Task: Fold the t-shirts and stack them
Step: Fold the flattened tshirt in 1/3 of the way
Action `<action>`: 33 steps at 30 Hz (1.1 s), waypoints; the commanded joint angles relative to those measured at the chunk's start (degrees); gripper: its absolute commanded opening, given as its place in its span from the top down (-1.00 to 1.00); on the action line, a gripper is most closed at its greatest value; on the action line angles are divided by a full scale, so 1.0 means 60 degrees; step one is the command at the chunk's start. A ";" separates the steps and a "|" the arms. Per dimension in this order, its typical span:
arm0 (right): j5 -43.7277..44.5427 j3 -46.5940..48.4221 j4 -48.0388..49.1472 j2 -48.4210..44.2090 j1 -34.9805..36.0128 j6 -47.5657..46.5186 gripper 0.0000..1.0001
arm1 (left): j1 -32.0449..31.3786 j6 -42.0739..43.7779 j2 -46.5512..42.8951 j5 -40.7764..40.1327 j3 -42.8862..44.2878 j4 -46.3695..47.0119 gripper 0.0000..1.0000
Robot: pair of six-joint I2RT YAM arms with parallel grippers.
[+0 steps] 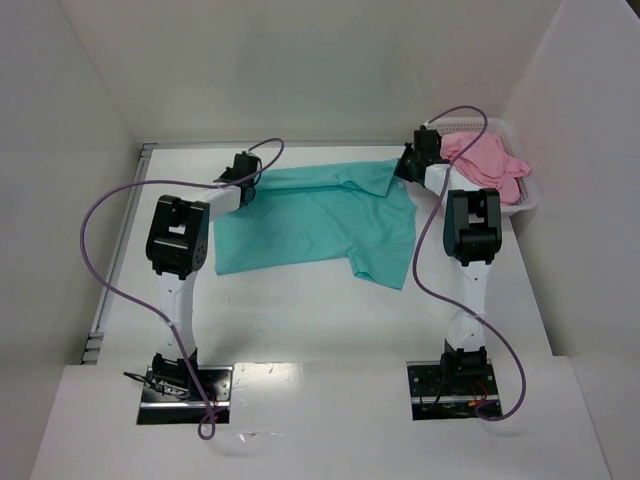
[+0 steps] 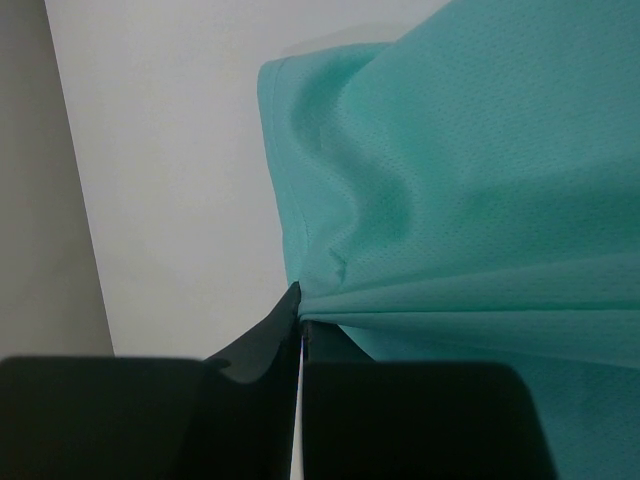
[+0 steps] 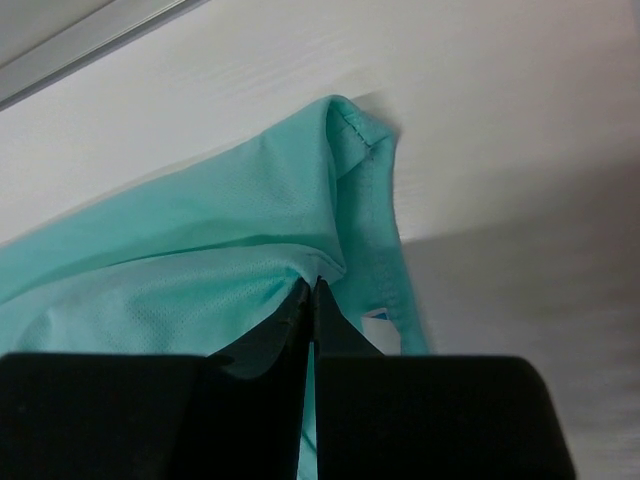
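The left claw (image 2: 300, 305) and right claw (image 3: 312, 288) pinch the teal t-shirt (image 1: 320, 220), seemingly raised.

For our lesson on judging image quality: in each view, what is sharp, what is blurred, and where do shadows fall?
Top external: even, soft light, only faint shadows by the teal t-shirt. Left wrist: cloth weave sharp, the left gripper a dark blur. Right wrist: weave sharp, the right gripper blurred, a grey shadow on the table at right.
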 commanded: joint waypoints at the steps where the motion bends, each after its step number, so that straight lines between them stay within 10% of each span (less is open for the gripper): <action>1: 0.0275 0.0381 -0.0180 -0.0024 -0.0267 -0.0320 0.88 | 0.0153 0.0239 0.0089 -0.0430 0.0209 -0.0223 1.00; 13: -0.0750 -0.0233 -0.0283 -0.0698 -0.0267 -0.0409 0.31 | -0.0125 0.0341 0.0177 -0.0240 0.0400 -0.0324 0.82; 26: -0.1660 -0.1040 0.0303 -0.1547 -0.0267 -0.0116 0.16 | -0.0125 -0.0522 -0.0950 0.0697 0.0326 -0.0443 -0.28; 33: -0.2054 -0.1347 0.0595 -0.1855 -0.0267 -0.0203 0.13 | -0.0125 -0.0991 -0.1551 0.0888 0.0326 -0.0239 -0.53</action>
